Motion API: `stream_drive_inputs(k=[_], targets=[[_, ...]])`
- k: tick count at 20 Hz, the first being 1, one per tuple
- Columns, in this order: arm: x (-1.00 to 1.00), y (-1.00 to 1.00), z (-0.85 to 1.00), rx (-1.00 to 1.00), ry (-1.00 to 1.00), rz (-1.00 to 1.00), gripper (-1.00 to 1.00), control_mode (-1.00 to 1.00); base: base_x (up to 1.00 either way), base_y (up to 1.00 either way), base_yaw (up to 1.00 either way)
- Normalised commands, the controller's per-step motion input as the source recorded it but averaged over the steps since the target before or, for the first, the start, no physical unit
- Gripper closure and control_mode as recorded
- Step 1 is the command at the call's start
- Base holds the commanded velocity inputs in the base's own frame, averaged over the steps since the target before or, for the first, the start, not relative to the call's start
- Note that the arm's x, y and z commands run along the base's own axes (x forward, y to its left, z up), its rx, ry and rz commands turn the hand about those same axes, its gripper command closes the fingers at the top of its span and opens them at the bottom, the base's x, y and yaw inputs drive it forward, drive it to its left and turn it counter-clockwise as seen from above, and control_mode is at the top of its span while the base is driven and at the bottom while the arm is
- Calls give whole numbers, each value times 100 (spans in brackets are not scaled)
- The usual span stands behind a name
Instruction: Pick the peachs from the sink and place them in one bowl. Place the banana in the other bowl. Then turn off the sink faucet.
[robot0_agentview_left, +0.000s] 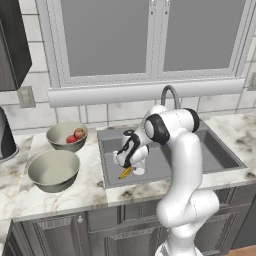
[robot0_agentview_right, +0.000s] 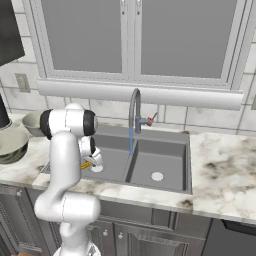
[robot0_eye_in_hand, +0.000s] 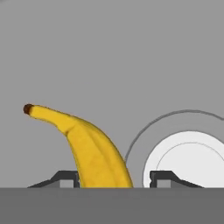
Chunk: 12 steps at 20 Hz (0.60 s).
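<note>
End effector (robot0_agentview_left: 127, 169) is lowered into the left basin of the sink (robot0_agentview_left: 220, 155), fingers set apart with the banana (robot0_eye_in_hand: 89, 148) between them, beside the white drain (robot0_eye_in_hand: 188, 157). Marble table (robot0_agentview_right: 225, 165) is backed by tiled wall and window. Water is seen running from the faucet (robot0_agentview_right: 135, 112). Two peaches (robot0_agentview_left: 76, 135) are held in the far bowl (robot0_agentview_left: 66, 136); near bowl (robot0_agentview_left: 53, 170) beside it. Arm is bent over, wrist down.

In my left sink (robot0_agentview_left: 220, 155) basin the yellow banana (robot0_agentview_left: 125, 172) lies near the white drain. Both red-orange peaches (robot0_agentview_left: 76, 136) sit in the far bowl (robot0_agentview_left: 66, 136); the nearer bowl (robot0_agentview_left: 53, 170) holds nothing. Water runs from the gooseneck faucet (robot0_agentview_right: 135, 112).
</note>
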Motion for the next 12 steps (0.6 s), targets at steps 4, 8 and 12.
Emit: stream_drive_inputs(k=[4,8,12], targets=[[0,0,0,0,0,0,100,-100,0,0,0],[0,-1,16,0,0,0,100,-100,0,0,0],[-1,-10,54,0,-1,0,100,-100,0,0,0]])
